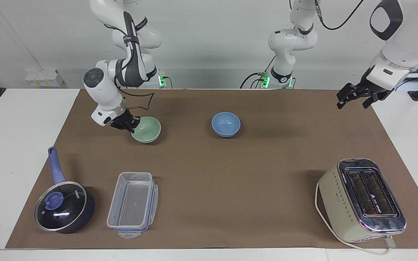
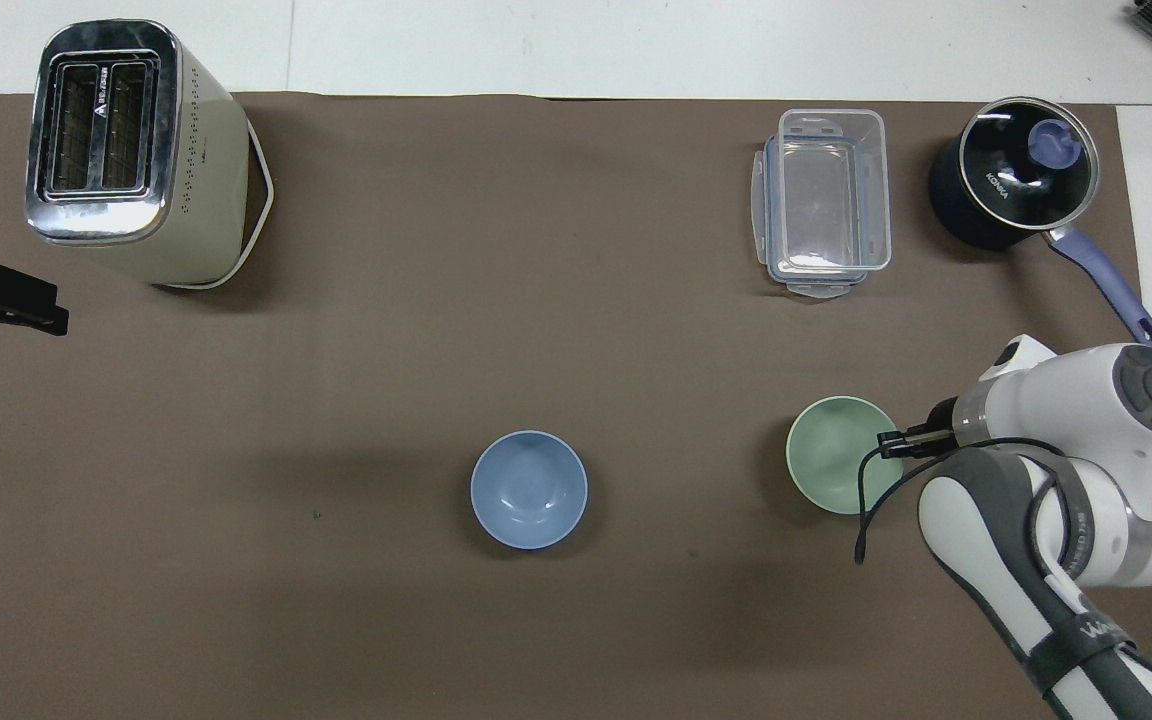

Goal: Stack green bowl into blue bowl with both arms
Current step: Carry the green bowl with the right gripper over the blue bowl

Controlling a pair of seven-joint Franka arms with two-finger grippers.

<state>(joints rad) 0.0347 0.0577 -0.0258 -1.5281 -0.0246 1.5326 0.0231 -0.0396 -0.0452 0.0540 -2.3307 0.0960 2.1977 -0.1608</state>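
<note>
The pale green bowl (image 1: 146, 129) (image 2: 839, 468) is toward the right arm's end of the brown mat. My right gripper (image 1: 132, 125) (image 2: 888, 441) is shut on its rim, on the side toward the right arm's end, and the bowl is tipped slightly. The pale blue bowl (image 1: 225, 124) (image 2: 528, 489) stands upright near the middle of the mat, empty, beside the green bowl. My left gripper (image 1: 354, 97) (image 2: 6, 305) is open and empty, raised over the mat's edge at the left arm's end, where it waits.
A clear plastic container (image 1: 132, 204) (image 2: 822, 202) and a dark blue lidded saucepan (image 1: 64, 206) (image 2: 1016, 185) stand farther from the robots than the green bowl. A cream toaster (image 1: 363, 201) (image 2: 131, 150) stands toward the left arm's end.
</note>
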